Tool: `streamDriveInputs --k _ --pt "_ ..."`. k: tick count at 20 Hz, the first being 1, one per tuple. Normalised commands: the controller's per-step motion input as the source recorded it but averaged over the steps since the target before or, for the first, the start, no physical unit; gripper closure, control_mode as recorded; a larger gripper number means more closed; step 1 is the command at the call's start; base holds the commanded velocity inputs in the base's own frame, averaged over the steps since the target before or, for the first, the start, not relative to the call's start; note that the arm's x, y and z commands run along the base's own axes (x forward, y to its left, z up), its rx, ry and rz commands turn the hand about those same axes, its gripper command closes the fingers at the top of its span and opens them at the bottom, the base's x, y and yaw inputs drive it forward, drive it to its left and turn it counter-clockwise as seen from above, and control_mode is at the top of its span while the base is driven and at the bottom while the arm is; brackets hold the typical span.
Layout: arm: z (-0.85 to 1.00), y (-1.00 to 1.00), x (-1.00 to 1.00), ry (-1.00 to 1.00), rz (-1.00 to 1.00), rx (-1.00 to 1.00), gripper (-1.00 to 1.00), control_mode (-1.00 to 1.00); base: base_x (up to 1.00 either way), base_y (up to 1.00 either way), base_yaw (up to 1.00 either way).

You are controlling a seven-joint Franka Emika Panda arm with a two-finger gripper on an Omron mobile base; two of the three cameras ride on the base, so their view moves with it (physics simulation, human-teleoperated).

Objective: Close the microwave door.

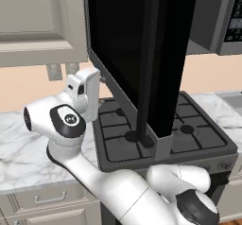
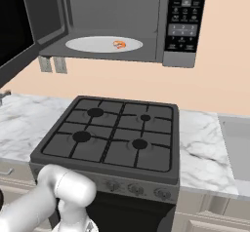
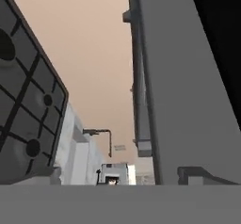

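Observation:
The microwave door (image 1: 127, 39), a glossy black glass panel in a dark grey frame, stands swung far out over the stove, with its long black bar handle (image 1: 147, 77) facing me. The microwave (image 2: 117, 16) is open, and its cavity shows a white turntable (image 2: 97, 44) with a small orange item on it. Its keypad strip (image 2: 184, 16) is at the right. My gripper (image 1: 96, 79) sits low by the door's far left edge, close to the wall. In the hand view the gripper (image 3: 122, 176) is open and holds nothing, and the door's grey frame (image 3: 179, 100) runs along its right.
A black gas stove (image 2: 112, 133) sits under the microwave between marble counters (image 1: 23, 143). A beige cabinet (image 1: 33, 25) hangs at the upper left. Wall outlets (image 1: 54, 71) are behind my hand. A faucet (image 3: 101, 136) shows far off in the hand view.

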Motion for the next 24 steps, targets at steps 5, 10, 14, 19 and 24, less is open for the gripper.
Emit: streamDriveInputs --k 5,10,14,19,24 --pt "0.00 -0.65 0.25 0.27 -0.03 -0.14 -1.00 -1.00 0.00 0.00 0.00" --pt "0.00 -0.56 0.06 0.26 -0.09 -0.25 -1.00 -1.00 0.00 0.00 0.00" --pt "0.00 -0.78 0.26 0.21 -0.02 -0.24 -1.00 -1.00 0.00 0.00 0.00" --pt "0.16 -0.65 0.44 0.19 0.00 -0.19 -1.00 -1.00 0.00 0.00 0.00" --pt "0.54 -0.52 0.37 0.18 0.00 -0.04 -1.00 -1.00 0.00 0.00 0.00"
